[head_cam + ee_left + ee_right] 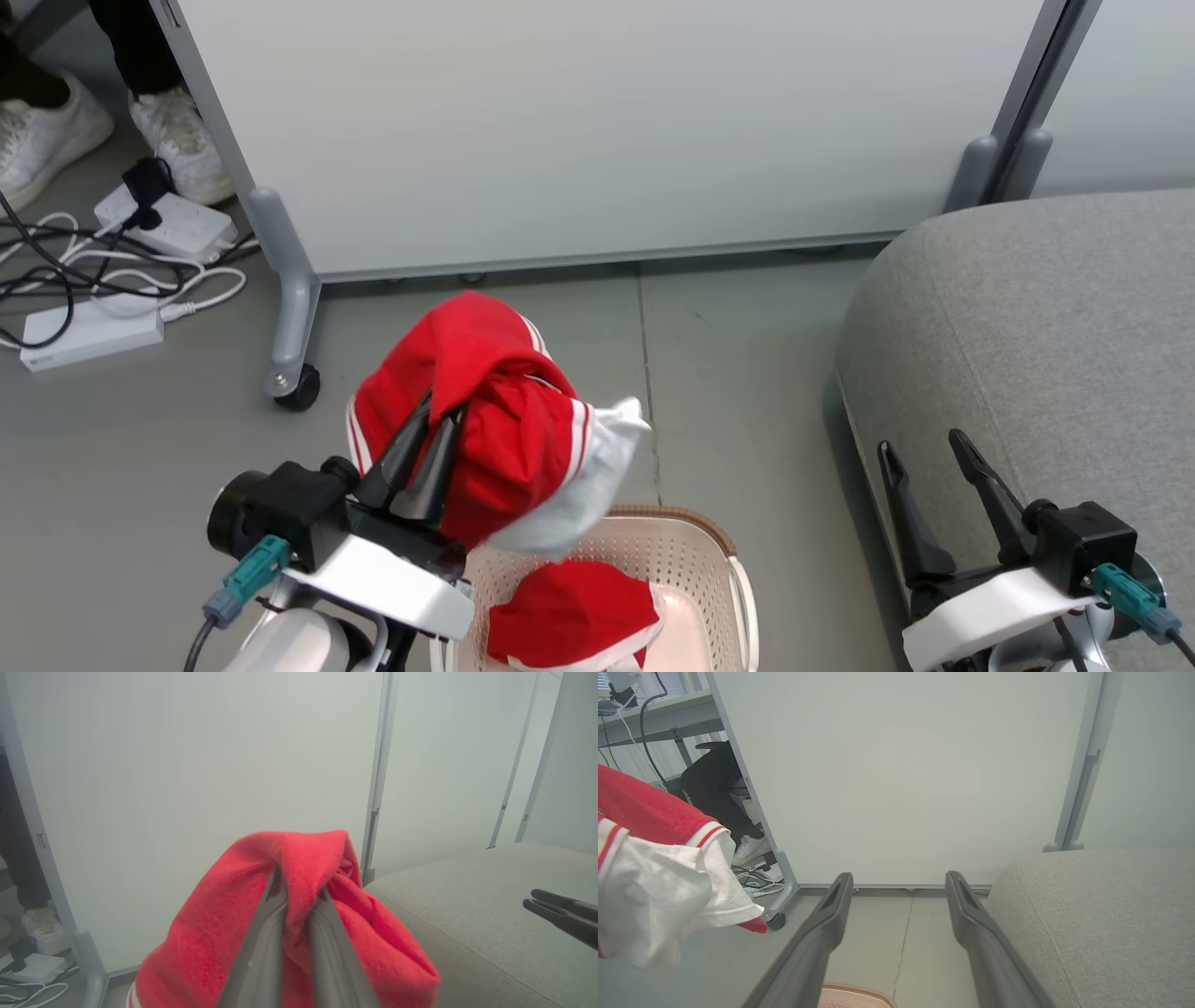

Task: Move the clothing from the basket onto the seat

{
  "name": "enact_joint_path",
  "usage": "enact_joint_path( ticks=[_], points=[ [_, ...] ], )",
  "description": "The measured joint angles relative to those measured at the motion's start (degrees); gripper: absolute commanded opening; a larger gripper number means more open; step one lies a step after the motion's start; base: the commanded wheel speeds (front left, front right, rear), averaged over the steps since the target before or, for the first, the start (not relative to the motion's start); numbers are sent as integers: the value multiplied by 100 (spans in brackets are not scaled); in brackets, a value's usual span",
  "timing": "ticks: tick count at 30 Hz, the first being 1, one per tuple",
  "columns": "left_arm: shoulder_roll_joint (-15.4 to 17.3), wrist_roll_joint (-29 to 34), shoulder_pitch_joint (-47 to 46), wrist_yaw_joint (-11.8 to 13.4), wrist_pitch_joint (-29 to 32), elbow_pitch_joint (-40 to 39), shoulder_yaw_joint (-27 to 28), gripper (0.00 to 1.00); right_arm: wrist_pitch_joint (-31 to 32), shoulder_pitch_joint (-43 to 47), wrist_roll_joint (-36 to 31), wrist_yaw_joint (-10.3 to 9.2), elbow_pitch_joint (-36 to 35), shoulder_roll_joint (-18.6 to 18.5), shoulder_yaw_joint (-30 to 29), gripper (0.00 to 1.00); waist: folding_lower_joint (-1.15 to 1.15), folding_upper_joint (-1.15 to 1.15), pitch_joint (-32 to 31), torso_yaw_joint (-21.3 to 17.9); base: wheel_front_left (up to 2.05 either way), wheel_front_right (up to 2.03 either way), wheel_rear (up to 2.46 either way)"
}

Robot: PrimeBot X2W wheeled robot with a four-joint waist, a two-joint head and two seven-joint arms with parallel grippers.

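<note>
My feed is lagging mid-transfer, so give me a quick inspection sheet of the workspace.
Surface: grey floor.
Job's things: one red garment hangs above the basket; second garment lies inside it; sofa stands at right.
Clutter: power strips on the floor, far left.
Grippers: left gripper shut on the red garment; right gripper open, empty, beside the sofa.
Cables: tangled cables around the power strips.
Surroundings: wheeled partition behind; a person's shoes beyond it.

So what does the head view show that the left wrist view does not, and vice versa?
Head view: the basket with a second red garment in it, and the white panel of the held garment. Left wrist view: a close look at the left gripper shut on a red fold. Both: the held garment, the seat, the white partition, the open right gripper.
</note>
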Motion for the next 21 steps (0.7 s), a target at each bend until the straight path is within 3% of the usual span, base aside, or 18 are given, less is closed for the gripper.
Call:
enact_joint_path(
  ticks=[21],
  points=[
    [41,13,97,101,125,-185,-159,0,55,127,163,0,-30,-2,134,100,0,0,-208,-54,0,0,0]
  ],
)
